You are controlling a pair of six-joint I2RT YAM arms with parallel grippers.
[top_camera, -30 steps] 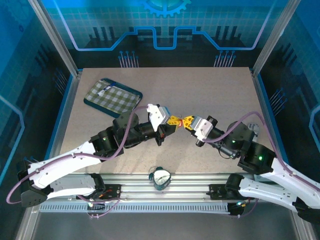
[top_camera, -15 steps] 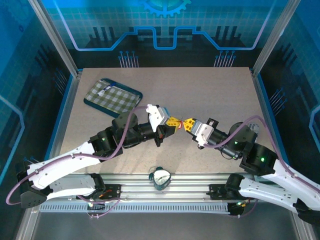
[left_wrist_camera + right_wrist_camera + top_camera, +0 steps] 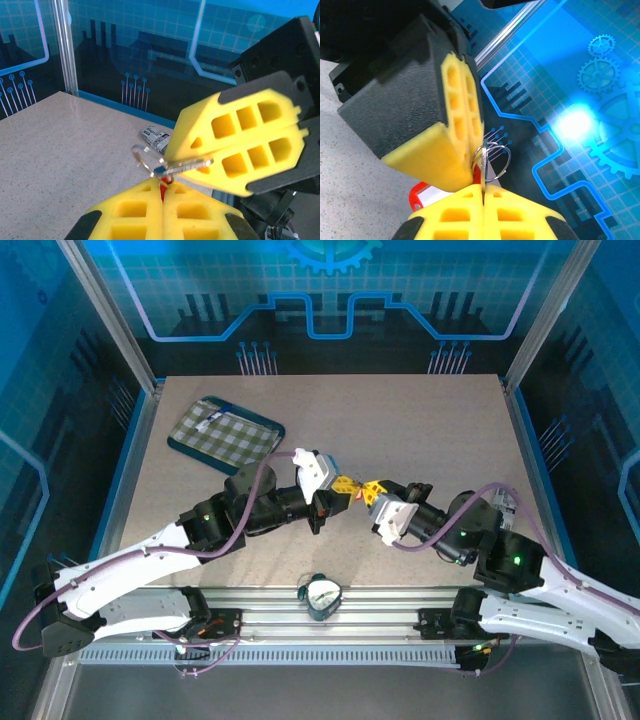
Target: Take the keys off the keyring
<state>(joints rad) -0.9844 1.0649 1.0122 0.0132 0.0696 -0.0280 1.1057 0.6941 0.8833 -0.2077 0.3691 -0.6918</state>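
Above the middle of the table my two grippers meet tip to tip. My left gripper (image 3: 345, 485) (image 3: 163, 186) is shut on the keyring's red tag (image 3: 164, 190). The tag's red frame (image 3: 417, 194) also shows below the left fingers (image 3: 457, 115) in the right wrist view. The thin wire ring (image 3: 142, 155) (image 3: 501, 159) loops free between the two grippers. My right gripper (image 3: 371, 492) (image 3: 483, 189) is shut on the keys, a flat grey metal blade (image 3: 187, 164) (image 3: 483, 167) that passes through the ring. The key's head is hidden between the right fingers (image 3: 240, 145).
A green checked cloth in a dark tray (image 3: 225, 432) lies at the back left of the table. A round dial (image 3: 322, 592) sits on the near rail between the arm bases. A small printed roll (image 3: 156, 139) lies on the tabletop behind the grippers.
The right arm's wrist has swung left and nearer, and its gripper now points at the left one from a lower angle. The left arm has barely moved. Both stay shut.
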